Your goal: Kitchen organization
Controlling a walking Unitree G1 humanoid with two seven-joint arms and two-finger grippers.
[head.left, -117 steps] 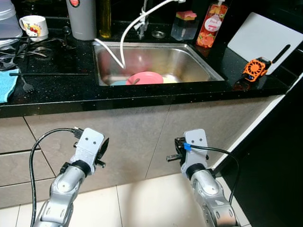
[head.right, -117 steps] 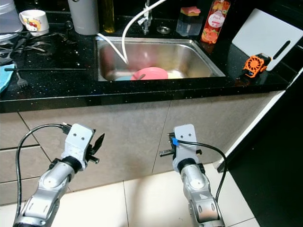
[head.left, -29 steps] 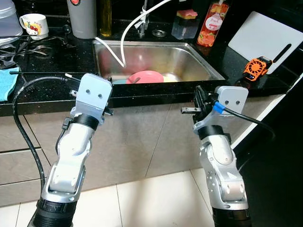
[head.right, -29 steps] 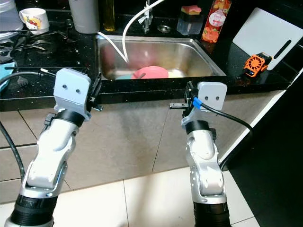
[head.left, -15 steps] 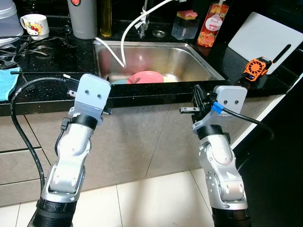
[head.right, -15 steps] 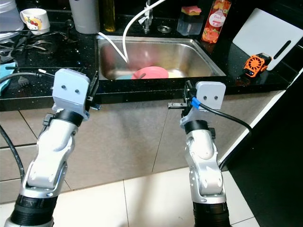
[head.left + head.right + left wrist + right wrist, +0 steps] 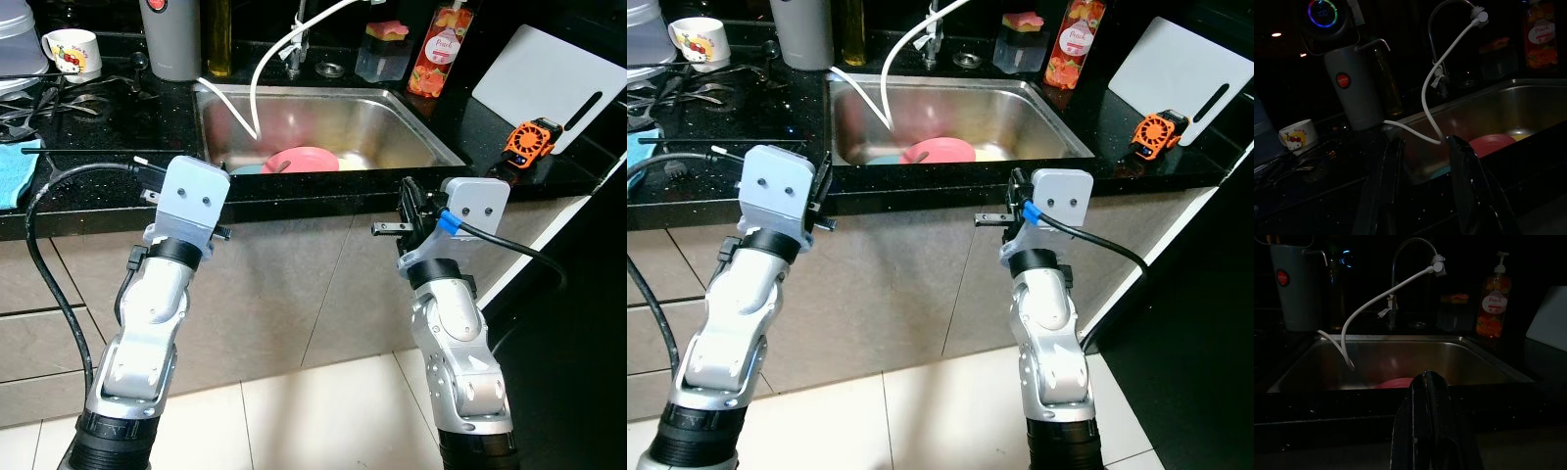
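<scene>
1. A black speckled desk (image 7: 108, 186) is running across the scene, with grey cabinet fronts (image 7: 294, 294) below it and a pale tiled floor (image 7: 323, 411) underneath.
2. A steel sink (image 7: 392, 127) is sitting sunk into the desk, and a white hose (image 7: 257, 73) is curving down from the tap into it.
3. Both silver arms are reaching up in front of the cabinets, level with the desk's front edge.
4. The left end effector (image 7: 1422, 183) is pointing toward the sink with its two black fingers (image 7: 1464, 186) standing apart and nothing between them.
5. The right end effector (image 7: 1430, 423) is also facing the sink, its fingers pressed together and gripping nothing.
6. A white cutting board (image 7: 544, 83) is leaning at the far right of the desk.
7. A grey water purifier (image 7: 171, 39) is standing behind the sink's left corner.
8. A pink plate (image 7: 299, 160) is lying in the sink near its front wall.
9. An orange soap bottle (image 7: 436, 54) is standing behind the sink's right corner.
10. A small orange fan (image 7: 529, 142) is lying just beside the cutting board.
11. A white mug (image 7: 71, 51) is sitting at the far left.
</scene>
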